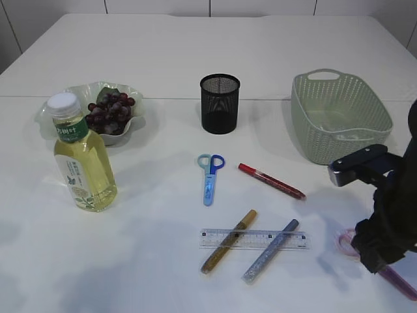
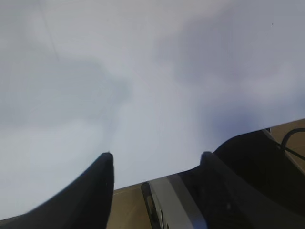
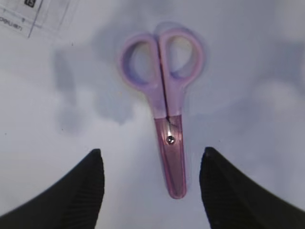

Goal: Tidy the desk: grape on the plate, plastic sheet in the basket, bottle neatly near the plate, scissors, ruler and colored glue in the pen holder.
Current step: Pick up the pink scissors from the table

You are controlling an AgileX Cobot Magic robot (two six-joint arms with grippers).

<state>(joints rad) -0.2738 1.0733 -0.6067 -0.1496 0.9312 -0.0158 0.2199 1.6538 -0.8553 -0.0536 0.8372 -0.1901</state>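
Note:
Grapes (image 1: 109,112) lie on the clear plate (image 1: 73,92) at the back left, with the bottle (image 1: 82,156) in front of it. The black mesh pen holder (image 1: 219,103) stands at the back centre and the green basket (image 1: 339,114) at the right. Blue scissors (image 1: 209,176), a red glue pen (image 1: 271,180), gold (image 1: 228,240) and silver (image 1: 271,250) glue pens and a clear ruler (image 1: 253,238) lie mid-table. My right gripper (image 3: 151,157) is open above pink scissors (image 3: 164,100), whose blade tip lies between the fingers; they also show in the exterior view (image 1: 346,241). My left gripper (image 2: 156,160) is open and empty. No plastic sheet shows.
The left wrist view shows only bare white table (image 2: 143,71) and the table's front edge. The right arm (image 1: 391,215) stands over the front right corner, partly hiding the pink scissors.

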